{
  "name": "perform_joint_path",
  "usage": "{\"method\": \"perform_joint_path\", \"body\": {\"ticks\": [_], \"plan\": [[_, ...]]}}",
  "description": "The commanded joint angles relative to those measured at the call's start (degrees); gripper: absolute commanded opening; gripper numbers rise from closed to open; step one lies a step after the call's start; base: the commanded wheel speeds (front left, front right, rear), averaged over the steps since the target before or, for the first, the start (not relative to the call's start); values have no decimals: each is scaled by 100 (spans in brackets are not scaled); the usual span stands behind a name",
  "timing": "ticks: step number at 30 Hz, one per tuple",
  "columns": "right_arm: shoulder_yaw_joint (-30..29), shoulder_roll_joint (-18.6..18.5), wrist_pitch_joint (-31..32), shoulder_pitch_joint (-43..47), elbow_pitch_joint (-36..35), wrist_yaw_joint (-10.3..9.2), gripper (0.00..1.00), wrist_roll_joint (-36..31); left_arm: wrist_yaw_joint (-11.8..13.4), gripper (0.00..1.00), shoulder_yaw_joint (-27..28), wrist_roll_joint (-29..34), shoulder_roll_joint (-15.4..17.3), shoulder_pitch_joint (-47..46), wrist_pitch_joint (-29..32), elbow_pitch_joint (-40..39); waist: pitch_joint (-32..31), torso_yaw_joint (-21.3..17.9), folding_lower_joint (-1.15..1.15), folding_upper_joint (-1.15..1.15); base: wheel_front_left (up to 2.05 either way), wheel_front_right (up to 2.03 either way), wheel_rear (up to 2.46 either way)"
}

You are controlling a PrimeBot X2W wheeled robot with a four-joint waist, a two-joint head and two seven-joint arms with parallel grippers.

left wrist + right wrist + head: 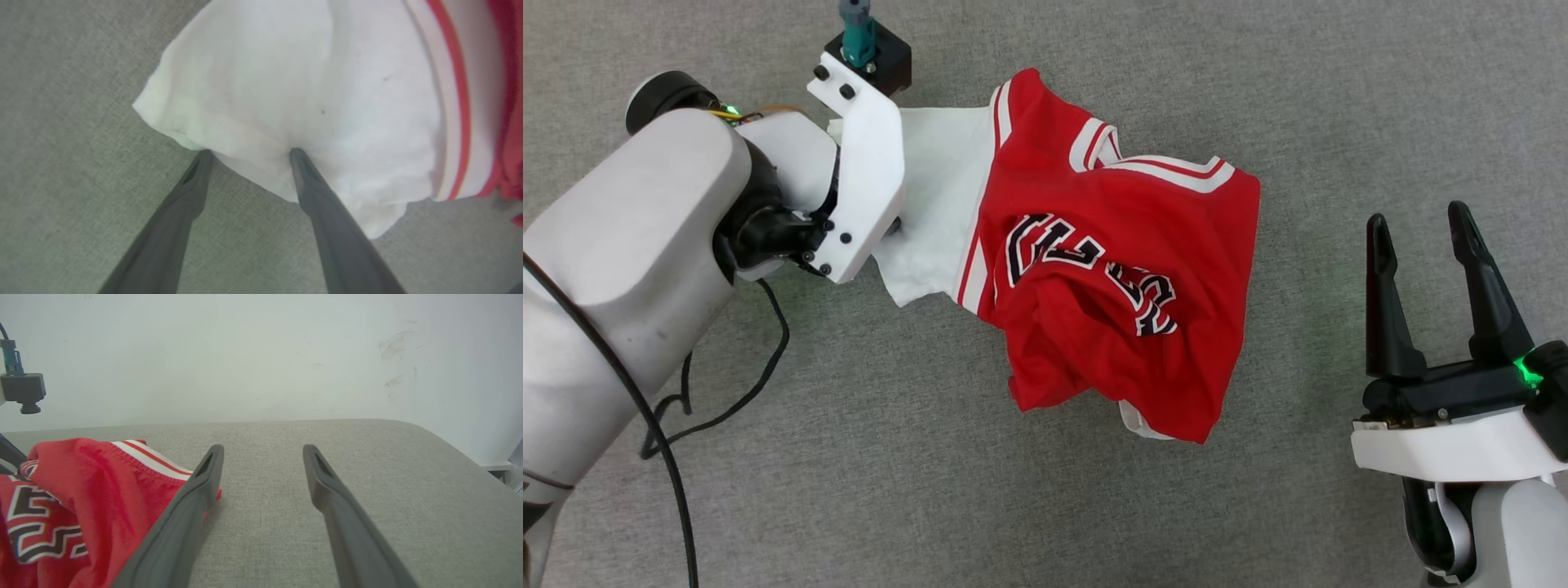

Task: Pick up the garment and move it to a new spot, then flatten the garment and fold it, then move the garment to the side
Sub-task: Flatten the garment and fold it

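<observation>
1. Red jersey cloth first: the garment (1111, 278) lies crumpled in the middle of the head view on the grey surface (931, 506). Its black, white-edged lettering faces up and is bunched into folds.
2. Its white sleeve (939, 180) stretches toward the upper left of the frame, where my left arm's white wrist bracket covers part of it.
3. In the left wrist view the left hand (249, 151) is spread wide at the sleeve's hem. One fingertip presses onto the white cloth. The other sits at the hem's edge, and I cannot tell whether it is under the cloth. Nothing is pinched.
4. The right hand (1417, 216) sits at the lower right of the head view, fingers wide apart, holding nothing, apart from the garment's right edge.
5. In the right wrist view the right hand (263, 447) points across the surface toward a pale wall (261, 355), with the garment at the lower left of that frame.
6. A black cable (727, 408) loops over the surface at the lower left of the head view.
</observation>
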Motion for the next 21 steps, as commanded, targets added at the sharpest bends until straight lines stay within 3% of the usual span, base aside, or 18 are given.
{"method": "perform_joint_path", "body": {"ticks": [1, 2, 3, 4, 8, 9, 12, 21], "plan": [[4, 5, -12, -81, 6, -2, 100, 4, 1, 100, -219, -65, -12, 139, 28, 55, 31, -24, -1, 0, 0, 0, 0], [5, 5, -12, -85, 16, -2, 100, 10, 0, 100, -315, -92, -5, 170, 29, 55, 41, -31, -1, 0, 0, 0, 0], [-4, 4, -12, -92, 21, -2, 100, 12, 0, 60, -410, -97, -1, 181, -8, 34, 48, -32, -1, 0, 0, 0, 0], [-7, 5, -12, -99, 28, -2, 100, 16, 0, 0, -507, -124, 11, 173, -28, 30, 49, -30, -1, 0, 0, 0, 0], [-51, 4, -12, -20, 79, -2, 100, -20, 0, 0, -647, -202, 70, 4, -351, 36, -67, 37, -1, 0, 0, 0, 0], [-49, 5, -12, 90, 138, -3, 100, -67, 1, 0, -645, -290, 143, -125, -774, -39, -272, 155, -1, 0, 0, 0, 0], [-91, 4, -12, 190, 179, -2, 100, -132, 1, 0, -492, -603, 232, -2, -1221, -100, -538, 331, -1, 0, 0, 0, 0], [-113, 4, -11, 529, 287, -2, 100, -276, 51, 0, -402, -1051, 1257, 804, -1837, -297, -1178, 797, -1, 0, 0, 0, 0]]}}
